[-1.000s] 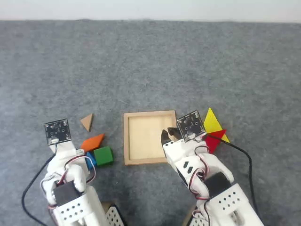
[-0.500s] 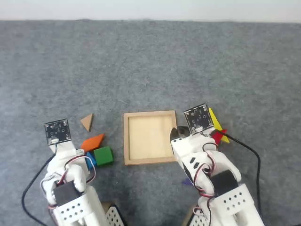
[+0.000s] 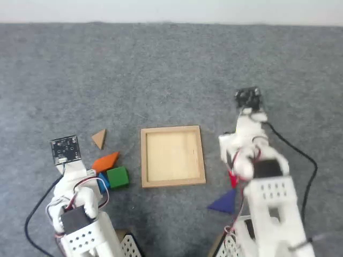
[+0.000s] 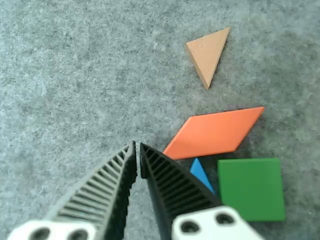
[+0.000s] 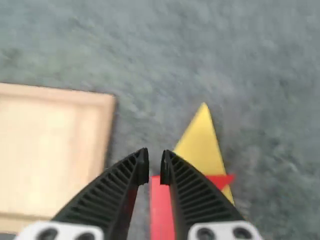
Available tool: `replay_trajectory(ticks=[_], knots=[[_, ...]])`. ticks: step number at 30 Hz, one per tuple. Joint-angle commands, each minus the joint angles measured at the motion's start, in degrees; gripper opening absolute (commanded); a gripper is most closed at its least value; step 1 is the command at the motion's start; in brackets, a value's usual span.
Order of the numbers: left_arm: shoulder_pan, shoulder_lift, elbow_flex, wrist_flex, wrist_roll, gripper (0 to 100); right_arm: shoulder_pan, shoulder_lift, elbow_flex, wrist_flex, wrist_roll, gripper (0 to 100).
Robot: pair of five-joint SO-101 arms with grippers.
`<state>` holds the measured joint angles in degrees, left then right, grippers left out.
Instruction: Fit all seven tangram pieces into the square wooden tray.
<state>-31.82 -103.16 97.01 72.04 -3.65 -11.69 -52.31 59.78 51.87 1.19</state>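
Note:
The square wooden tray (image 3: 172, 156) lies mid-table, showing only its bare floor; its corner is in the right wrist view (image 5: 50, 150). Left of it lie a tan triangle (image 3: 99, 138), an orange parallelogram (image 3: 105, 160), a green square (image 3: 118, 176) and a small blue triangle (image 3: 103, 181). My left gripper (image 4: 137, 147) hovers shut over the carpet beside the orange parallelogram (image 4: 215, 132). My right gripper (image 5: 154, 155) is slightly open and empty above a red piece (image 5: 159, 200) and a yellow triangle (image 5: 200, 145) to the right of the tray. A dark blue triangle (image 3: 225, 202) lies at the tray's near right.
Grey carpet covers the whole table. The right arm (image 3: 252, 155) stands tall over the pieces right of the tray, and a sliver of the red piece (image 3: 232, 179) peeks out beside it. Both arm bases sit at the near edge.
The right arm has lifted off the tray's right edge and swung right and away, over the yellow and red pieces. The dark blue triangle came into view. The left arm kept still.

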Motion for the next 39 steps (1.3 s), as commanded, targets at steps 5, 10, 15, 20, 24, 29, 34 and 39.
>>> replay_trajectory(ticks=[5, 10, 15, 20, 24, 29, 34, 39], knots=[[0.44, -0.97, -0.66, 0.26, -0.26, 1, 8.22, 25.89, -18.9, 5.93, 0.26, 7.6], [0.44, -0.97, -0.66, 0.26, -0.26, 1, 7.96, 34.95, -23.65, 7.52, -2.55, 24.3], [0.44, -0.97, -0.66, 0.26, -0.26, 1, 7.96, 43.12, -27.25, 6.9, -6.77, 35.6], [0.44, -0.97, -0.66, 0.26, -0.26, 1, 5.23, 50.15, -29.45, 4.97, -6.95, 34.9], [0.44, -0.97, -0.66, 0.26, -0.26, 1, 2.68, 51.38, -31.47, 8.48, -6.42, 32.0], [0.44, -0.97, -0.66, 0.26, -0.26, 1, 8.22, 44.18, -31.47, 12.97, -7.38, 35.3], [0.44, -0.97, -0.66, 0.26, -0.26, 1, 5.67, 33.1, -25.23, 17.1, -13.8, 50.4], [0.44, -0.97, -0.66, 0.26, -0.26, 1, -3.03, 30.46, -16.0, 8.4, -15.56, 57.5]])
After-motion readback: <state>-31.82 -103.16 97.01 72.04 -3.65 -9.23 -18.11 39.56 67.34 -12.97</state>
